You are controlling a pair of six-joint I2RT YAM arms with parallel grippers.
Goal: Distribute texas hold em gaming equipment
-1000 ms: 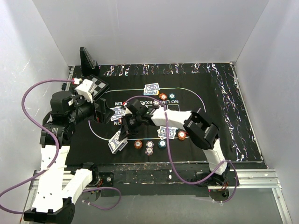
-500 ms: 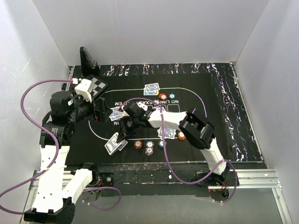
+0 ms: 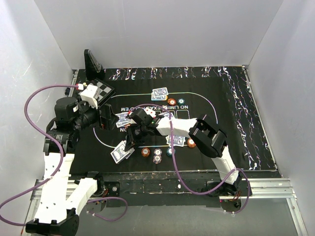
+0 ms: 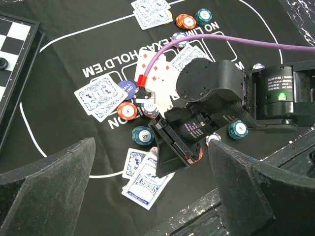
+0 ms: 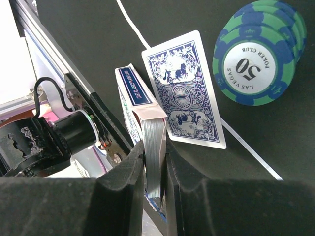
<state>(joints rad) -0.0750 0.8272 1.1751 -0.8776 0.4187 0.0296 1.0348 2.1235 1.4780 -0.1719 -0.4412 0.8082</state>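
Note:
My right gripper (image 3: pixel 127 144) reaches left across the black mat and is shut on a blue-and-white box of playing cards (image 5: pixel 153 147), its pads pressing both sides. The box (image 4: pixel 146 184) rests tilted on the mat near the front edge, partly over a single face-down card (image 5: pixel 184 91). A teal-and-blue chip stack (image 5: pixel 256 51) lies just beyond that card. My left gripper (image 4: pixel 151 143) hovers above this spot, wide open and holding nothing. More chips (image 3: pixel 157 155) and card pairs (image 3: pixel 160 93) lie around the printed oval.
A black-and-white chessboard (image 3: pixel 101 91) sits at the mat's far left, under my left arm. The metal rail (image 3: pixel 162 184) runs along the front edge, close to the card box. A purple cable (image 4: pixel 236 40) arches over the right arm. White walls enclose three sides.
The right gripper has lowered the card box a little onto the mat beside the single card. Its jaws look slightly wider. The left arm has barely moved.

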